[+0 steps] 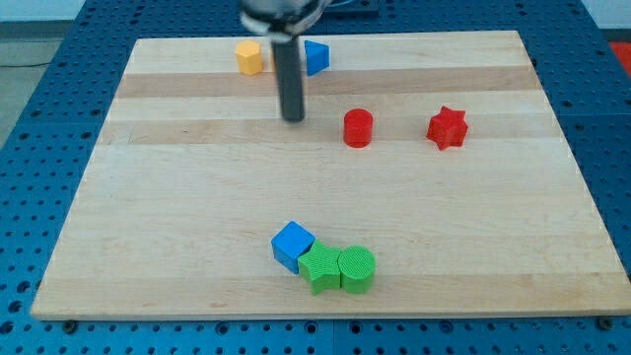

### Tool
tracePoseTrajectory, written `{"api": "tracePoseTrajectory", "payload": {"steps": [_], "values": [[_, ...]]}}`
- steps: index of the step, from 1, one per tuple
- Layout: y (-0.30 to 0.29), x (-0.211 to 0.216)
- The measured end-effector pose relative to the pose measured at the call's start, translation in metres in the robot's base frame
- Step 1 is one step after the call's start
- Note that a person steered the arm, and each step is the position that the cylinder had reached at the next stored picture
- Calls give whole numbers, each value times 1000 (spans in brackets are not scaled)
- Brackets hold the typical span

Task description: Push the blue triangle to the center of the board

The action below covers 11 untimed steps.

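The blue triangle [315, 57] lies near the view's top edge of the wooden board [197, 197], just right of my rod. My tip [294, 118] rests on the board below and slightly left of the blue triangle, apart from it. A yellow hexagon block [249, 57] sits left of the rod, near the top edge.
A red cylinder [358, 128] and a red star [447, 127] lie right of my tip. A blue cube [293, 246], a green star [320, 268] and a green cylinder [357, 269] cluster near the view's bottom edge.
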<state>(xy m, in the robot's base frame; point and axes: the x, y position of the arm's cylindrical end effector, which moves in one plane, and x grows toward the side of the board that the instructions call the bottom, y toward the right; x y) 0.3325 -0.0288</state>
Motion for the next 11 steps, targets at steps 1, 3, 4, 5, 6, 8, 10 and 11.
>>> {"api": "tracePoseTrajectory", "payload": {"steps": [1, 3, 4, 5, 6, 8, 10, 11], "values": [[74, -71], [35, -134], [13, -102], [9, -69], [-4, -33], [-45, 44], [-94, 93], [-144, 98]]}}
